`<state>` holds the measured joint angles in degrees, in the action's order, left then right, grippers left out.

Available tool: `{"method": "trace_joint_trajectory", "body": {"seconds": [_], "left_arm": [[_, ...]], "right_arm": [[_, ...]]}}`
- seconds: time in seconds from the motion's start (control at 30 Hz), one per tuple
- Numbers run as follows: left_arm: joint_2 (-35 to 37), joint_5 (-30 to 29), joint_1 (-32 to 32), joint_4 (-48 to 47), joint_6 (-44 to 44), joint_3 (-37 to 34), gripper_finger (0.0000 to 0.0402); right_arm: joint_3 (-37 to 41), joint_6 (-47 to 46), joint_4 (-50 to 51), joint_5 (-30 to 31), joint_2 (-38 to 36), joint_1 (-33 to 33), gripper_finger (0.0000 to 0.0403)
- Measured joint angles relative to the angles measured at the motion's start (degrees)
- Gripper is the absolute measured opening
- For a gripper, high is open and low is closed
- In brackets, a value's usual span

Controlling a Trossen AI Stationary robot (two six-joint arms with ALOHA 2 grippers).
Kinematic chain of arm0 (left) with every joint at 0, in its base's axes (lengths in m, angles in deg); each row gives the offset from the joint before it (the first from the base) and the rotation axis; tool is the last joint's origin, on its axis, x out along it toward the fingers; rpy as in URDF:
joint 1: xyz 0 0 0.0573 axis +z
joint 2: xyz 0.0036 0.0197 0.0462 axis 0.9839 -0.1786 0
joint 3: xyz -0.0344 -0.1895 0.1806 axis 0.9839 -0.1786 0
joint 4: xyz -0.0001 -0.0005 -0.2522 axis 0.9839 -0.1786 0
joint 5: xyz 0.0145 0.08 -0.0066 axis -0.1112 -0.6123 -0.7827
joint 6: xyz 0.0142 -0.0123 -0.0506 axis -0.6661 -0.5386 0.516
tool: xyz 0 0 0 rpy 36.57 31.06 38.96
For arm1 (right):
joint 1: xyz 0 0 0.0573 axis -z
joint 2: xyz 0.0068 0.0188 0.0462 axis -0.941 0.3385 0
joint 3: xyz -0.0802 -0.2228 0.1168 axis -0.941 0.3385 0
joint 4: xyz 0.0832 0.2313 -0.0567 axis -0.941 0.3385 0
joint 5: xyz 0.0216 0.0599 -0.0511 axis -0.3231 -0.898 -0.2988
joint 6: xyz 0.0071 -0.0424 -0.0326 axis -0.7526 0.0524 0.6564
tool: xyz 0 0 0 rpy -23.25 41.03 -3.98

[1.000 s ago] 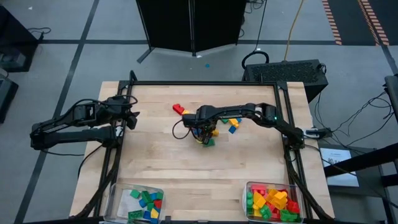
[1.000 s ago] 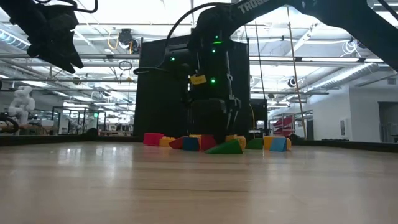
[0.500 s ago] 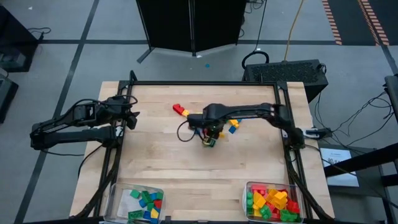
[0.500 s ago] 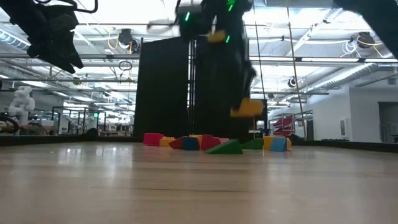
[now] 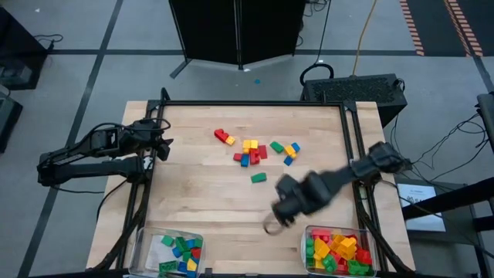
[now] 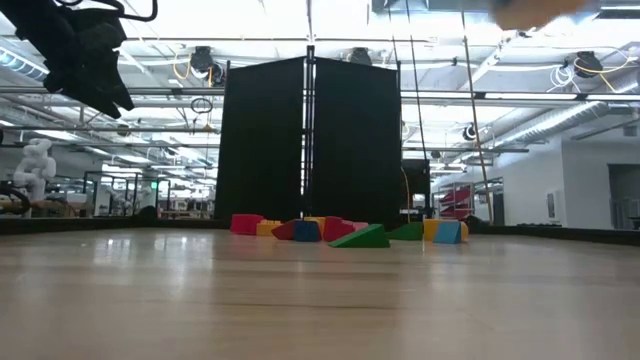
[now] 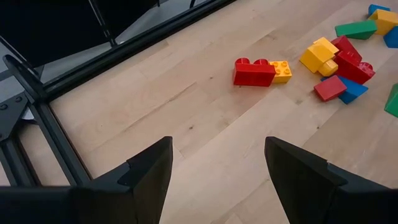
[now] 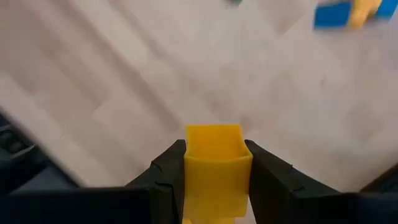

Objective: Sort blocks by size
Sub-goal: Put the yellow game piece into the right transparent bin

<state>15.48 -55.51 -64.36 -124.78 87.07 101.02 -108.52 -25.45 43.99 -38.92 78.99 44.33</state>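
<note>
Over at the table's (image 5: 193,193) nine o'clock edge the left gripper (image 7: 217,168) waits, fingers spread and empty. Around twelve o'clock lie the loose blocks (image 5: 255,151): I count roughly a dozen, a red-and-yellow pair (image 7: 261,71) off to one side. Two clear bins (image 5: 176,251) sit at seven and five. Toward four o'clock the right gripper (image 8: 214,168) is clenched on a yellow block (image 8: 214,163). These look light, rigid and slick; flat opposite sides seem the best hold.
</note>
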Motion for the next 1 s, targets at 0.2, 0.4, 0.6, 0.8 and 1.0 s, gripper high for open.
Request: {"method": "trace_joint_trajectory", "body": {"seconds": [0.2, 0.4, 0.6, 0.8, 1.0], "left_arm": [[0.0, 0.38, 0.01, -0.04, 0.0, 0.0, 0.0255], [0.0, 0.36, 0.0, -0.04, 0.0, 0.0, 0.0255], [0.02, 0.36, 0.01, -0.04, 0.0, 0.0, 0.0255], [0.0, 0.34, 0.0, -0.04, 0.0, 0.0, 0.0255], [0.0, 0.32, 0.0, -0.04, 0.0, 0.0, 0.0255]], "right_arm": [[1.15, -17.37, 0.09, -1.14, -0.12, -10.73, 0.0112], [3.33, -32.0, 0.18, -5.24, -0.12, -18.34, 0.0112], [6.15, -43.84, 0.12, -6.09, -0.12, -23.42, 0.0112], [11.8, -49.32, -0.01, -17.79, -0.08, -26.54, 0.0159], [13.05, -46.6, -4.61, -15.0, -0.03, -26.44, 0.0218]]}}
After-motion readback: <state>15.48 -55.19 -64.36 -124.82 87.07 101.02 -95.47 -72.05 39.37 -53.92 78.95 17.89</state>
